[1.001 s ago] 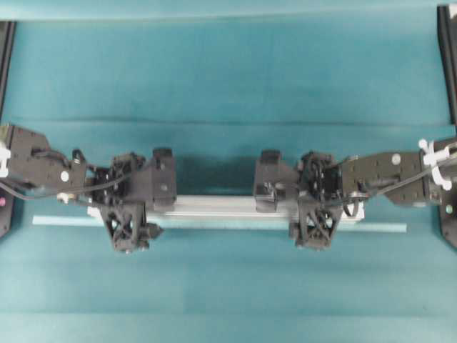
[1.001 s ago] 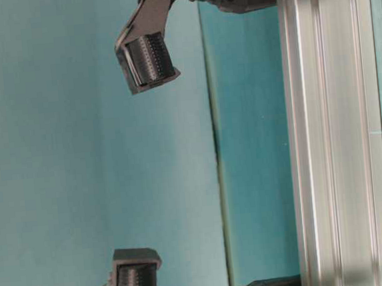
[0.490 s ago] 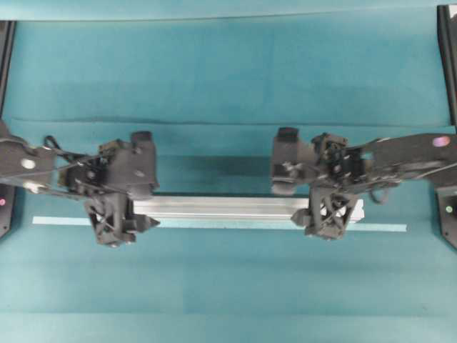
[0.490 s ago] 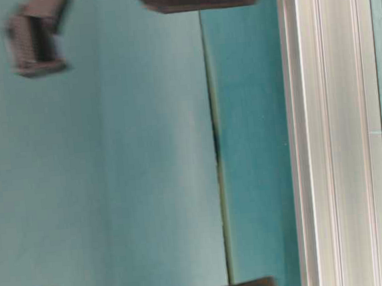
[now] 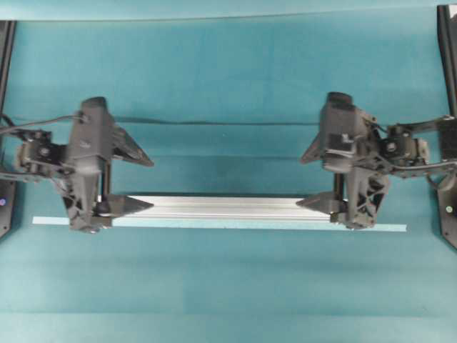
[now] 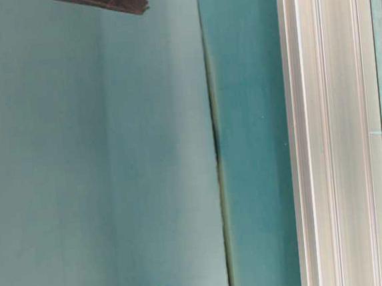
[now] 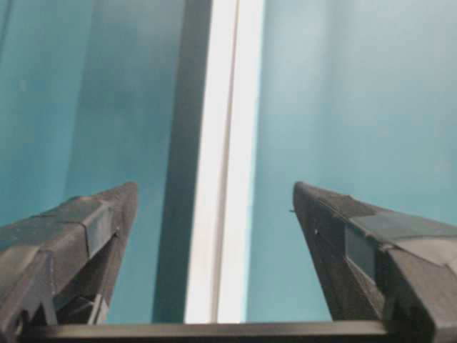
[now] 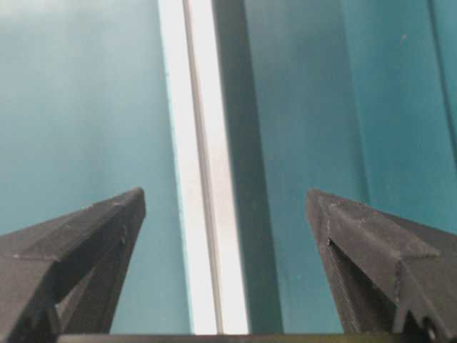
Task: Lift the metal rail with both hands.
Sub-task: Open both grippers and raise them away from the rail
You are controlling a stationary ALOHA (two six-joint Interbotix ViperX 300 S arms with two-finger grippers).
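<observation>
Both claws stand spread wide and empty, the left claw (image 5: 121,179) and right claw (image 5: 325,179) each straddling one end of the metal rail (image 5: 221,207), which lies flat on the teal desk (image 5: 228,71). To lift well, I'd say each should drop squarely over the bar and close evenly together. Lattice-black fingers (image 7: 86,229) face smooth, grooved silver aluminium beside a thin pale strip (image 5: 385,229).

No legible text, label, brand, number or sign appears in any view. The metal rail (image 5: 214,208), the pale flat strip (image 5: 214,226) beside it, and the teal table cover (image 5: 228,78) carry no readable markings.
</observation>
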